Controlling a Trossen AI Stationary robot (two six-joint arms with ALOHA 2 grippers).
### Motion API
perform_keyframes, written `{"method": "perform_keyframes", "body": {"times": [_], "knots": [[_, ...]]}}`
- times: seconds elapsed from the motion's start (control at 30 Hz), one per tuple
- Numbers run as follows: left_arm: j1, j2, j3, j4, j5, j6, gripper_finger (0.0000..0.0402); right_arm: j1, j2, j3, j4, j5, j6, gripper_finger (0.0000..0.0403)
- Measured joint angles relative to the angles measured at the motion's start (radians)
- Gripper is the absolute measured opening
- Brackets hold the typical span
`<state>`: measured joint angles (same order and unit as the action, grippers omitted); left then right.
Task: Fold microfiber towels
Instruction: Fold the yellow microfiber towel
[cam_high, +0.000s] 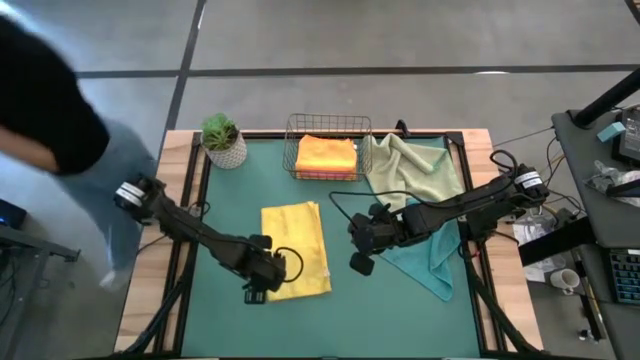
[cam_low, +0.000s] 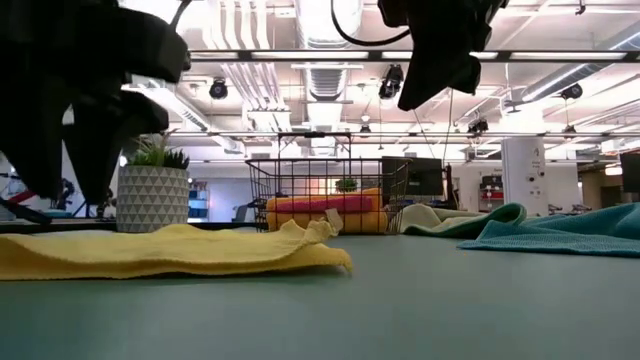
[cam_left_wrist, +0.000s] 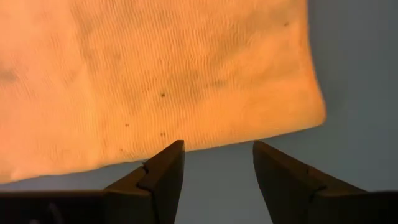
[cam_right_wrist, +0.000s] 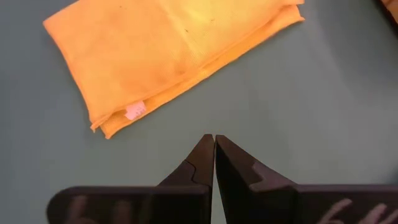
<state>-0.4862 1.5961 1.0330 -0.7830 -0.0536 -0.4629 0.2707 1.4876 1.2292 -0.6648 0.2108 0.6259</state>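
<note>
Left gripper (cam_high: 254, 291), jaws spread and empty, hovers at the lower edge of our folded yellow microfiber towel (cam_high: 296, 249), left of centre. Right gripper (cam_high: 361, 263), clenched on nothing, hangs mid-frame beside the crumpled teal cloth (cam_high: 432, 257), right of centre on the green mat (cam_high: 340, 310).

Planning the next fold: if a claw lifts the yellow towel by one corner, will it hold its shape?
Probably not. The yellow towel lies on the mat in soft wavy layers with a curled edge, so it would likely droop and unfold. It looks thin and light, so a push may bunch it rather than slide it whole.
</note>
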Motion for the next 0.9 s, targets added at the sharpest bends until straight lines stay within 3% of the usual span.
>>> {"method": "perform_keyframes", "body": {"times": [0.17,0.4,0.63,0.9], "knots": [[0.000,-0.039,0.007,-0.005,0.028,0.000,0.0176,0.018,0.000,0.018,0.002,-0.001,-0.064,0.0009],[-0.022,-0.043,0.122,-0.184,0.030,0.000,0.0176,0.074,-0.001,0.074,-0.048,-0.001,-0.196,0.0009],[-0.105,-0.044,0.283,-0.338,-0.076,-0.072,0.0176,0.167,-0.023,0.082,-0.114,-0.001,-0.331,0.0009],[-0.264,-0.014,0.300,-0.335,-0.168,-0.228,0.0176,0.252,-0.040,-0.003,-0.081,-0.001,-0.326,0.0009]]}}
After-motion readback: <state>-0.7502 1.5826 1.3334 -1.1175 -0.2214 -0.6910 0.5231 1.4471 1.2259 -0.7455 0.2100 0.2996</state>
